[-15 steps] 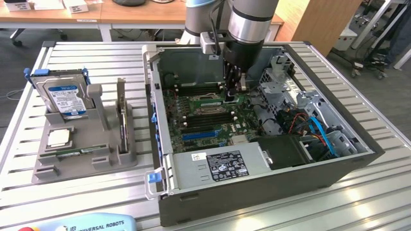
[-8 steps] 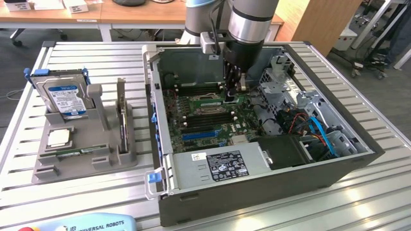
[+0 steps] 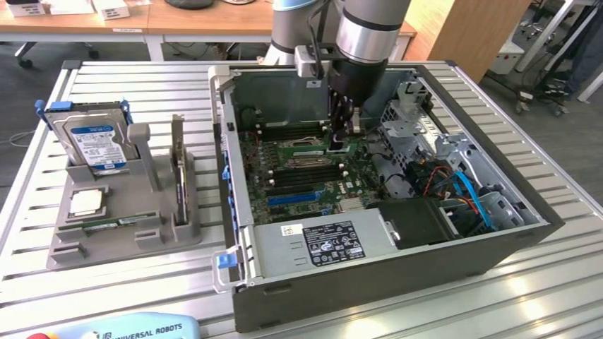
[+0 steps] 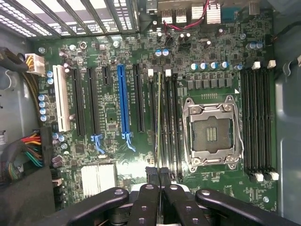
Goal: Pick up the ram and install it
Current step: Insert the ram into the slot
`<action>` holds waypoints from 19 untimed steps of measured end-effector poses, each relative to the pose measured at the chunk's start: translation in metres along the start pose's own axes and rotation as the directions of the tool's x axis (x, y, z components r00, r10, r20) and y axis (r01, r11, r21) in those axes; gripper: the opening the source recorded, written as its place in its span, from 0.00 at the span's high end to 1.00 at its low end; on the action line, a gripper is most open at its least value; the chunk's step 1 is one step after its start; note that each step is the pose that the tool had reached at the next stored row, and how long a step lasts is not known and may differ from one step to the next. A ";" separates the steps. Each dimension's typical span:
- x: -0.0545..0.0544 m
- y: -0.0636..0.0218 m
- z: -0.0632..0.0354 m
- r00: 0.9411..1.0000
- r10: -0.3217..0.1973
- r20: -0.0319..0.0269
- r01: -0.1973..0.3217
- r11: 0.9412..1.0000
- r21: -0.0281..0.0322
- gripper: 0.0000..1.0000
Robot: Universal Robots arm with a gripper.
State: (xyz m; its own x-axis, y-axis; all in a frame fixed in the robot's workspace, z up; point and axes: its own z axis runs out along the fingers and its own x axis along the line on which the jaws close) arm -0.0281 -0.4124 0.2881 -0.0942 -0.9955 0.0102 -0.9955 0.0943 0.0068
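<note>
One ram point(image 4: 160, 122) stands on edge, pinched between the narrow-set fingertips of the gripper point(image 4: 159, 186), low inside the computer case point(image 3: 226, 141), whose open side faces up. The ram's thin edge runs along the black memory slots point(image 4: 172, 122), just beside the empty processor socket point(image 4: 211, 132); whether it touches a slot cannot be told. The metal drive cage point(image 3: 414, 113) stands near the arm. A second stick point(image 3: 178, 176) stands upright in the grey holder point(image 3: 123, 240), well apart.
</note>
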 end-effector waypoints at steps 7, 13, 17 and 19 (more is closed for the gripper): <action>0.000 -0.0001 0.0000 1.000 0.002 -0.002 -0.002 1.000 -0.004 0.89; 0.000 -0.0001 0.0028 1.000 0.002 -0.004 -0.002 1.000 -0.007 0.89; 0.000 -0.0001 0.0069 1.000 0.002 -0.006 -0.002 1.000 -0.011 0.89; 0.000 -0.0001 0.0068 1.000 0.002 -0.006 -0.002 1.000 -0.011 0.89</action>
State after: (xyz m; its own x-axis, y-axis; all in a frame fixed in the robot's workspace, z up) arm -0.0280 -0.4124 0.2812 -0.0962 -0.9952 0.0161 -0.9952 0.0965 0.0179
